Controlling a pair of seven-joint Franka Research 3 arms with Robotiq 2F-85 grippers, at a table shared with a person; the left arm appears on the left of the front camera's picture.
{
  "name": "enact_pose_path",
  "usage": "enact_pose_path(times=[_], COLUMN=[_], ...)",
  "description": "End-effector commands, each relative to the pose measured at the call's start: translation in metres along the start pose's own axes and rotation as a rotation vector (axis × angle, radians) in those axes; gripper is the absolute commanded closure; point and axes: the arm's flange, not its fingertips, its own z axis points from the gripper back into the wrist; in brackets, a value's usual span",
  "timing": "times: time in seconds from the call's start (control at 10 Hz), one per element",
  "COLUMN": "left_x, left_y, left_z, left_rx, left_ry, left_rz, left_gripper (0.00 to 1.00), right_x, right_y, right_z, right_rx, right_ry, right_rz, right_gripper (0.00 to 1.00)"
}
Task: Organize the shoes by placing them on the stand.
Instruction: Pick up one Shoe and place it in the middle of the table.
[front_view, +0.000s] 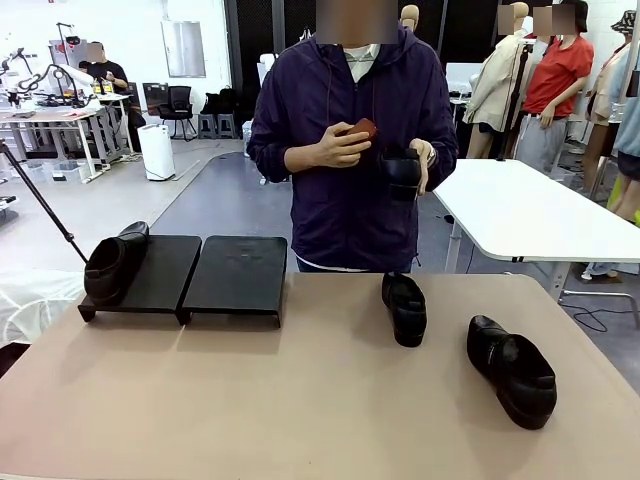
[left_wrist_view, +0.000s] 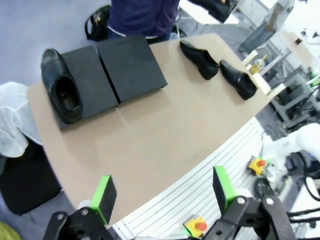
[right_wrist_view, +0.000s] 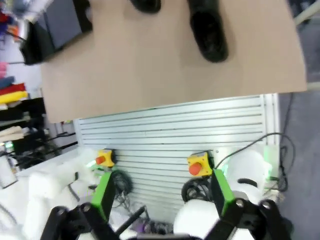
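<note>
The black stand (front_view: 232, 275) sits at the table's far left, with one glossy black shoe (front_view: 115, 262) on its left section. Two more shoes lie on the table at right, one (front_view: 404, 307) near the far edge and one (front_view: 512, 370) closer to me. The person holds another shoe (front_view: 402, 172) at chest height. In the left wrist view my left gripper (left_wrist_view: 162, 192) hangs open high over the near edge, looking down on the stand (left_wrist_view: 132, 67) and its shoe (left_wrist_view: 62, 85). My right gripper (right_wrist_view: 162, 194) is open above the robot's base, off the table, with a shoe (right_wrist_view: 207, 30) far ahead.
The person (front_view: 350, 150) stands at the far edge, also holding a small reddish object (front_view: 362, 128). A white table (front_view: 530, 210) stands behind at right. The stand's right section (left_wrist_view: 140, 62) is bare. Emergency stop buttons (right_wrist_view: 197, 164) sit below the table's near edge.
</note>
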Motion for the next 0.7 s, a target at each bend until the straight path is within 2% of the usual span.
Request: enact_pose_path(times=[0.0, 0.1, 0.2, 0.4, 0.5, 0.6], left_x=[-0.002, -0.002, -0.002, -0.002, -0.002, -0.002], left_y=[0.000, 0.000, 0.000, 0.000, 0.000, 0.000], left_z=[-0.001, -0.001, -0.001, -0.001, -0.001, -0.001], left_rx=[-0.017, -0.017, -0.017, -0.017, -0.017, -0.017], left_ry=[-0.011, -0.011, -0.011, -0.011, -0.011, -0.011], left_rz=[-0.012, -0.012, -0.012, -0.012, -0.012, -0.012], left_gripper=[0.00, 0.00, 0.00, 0.00, 0.00, 0.00], right_x=[-0.008, -0.013, -0.007, -0.007, -0.013, 0.001], right_y=[0.035, 0.041, 0.026, 0.026, 0.037, 0.072], right_z=[-0.035, -0.040, -0.024, -0.024, -0.035, -0.067], right_rx=[-0.012, -0.025, -0.034, -0.034, -0.044, -0.163], right_ry=[-0.026, -0.039, 0.002, 0.002, -0.003, 0.045], right_rz=[0.065, 0.130, 0.036, 0.036, 0.080, 0.193], right_gripper=[0.00, 0.00, 0.00, 0.00, 0.00, 0.00])
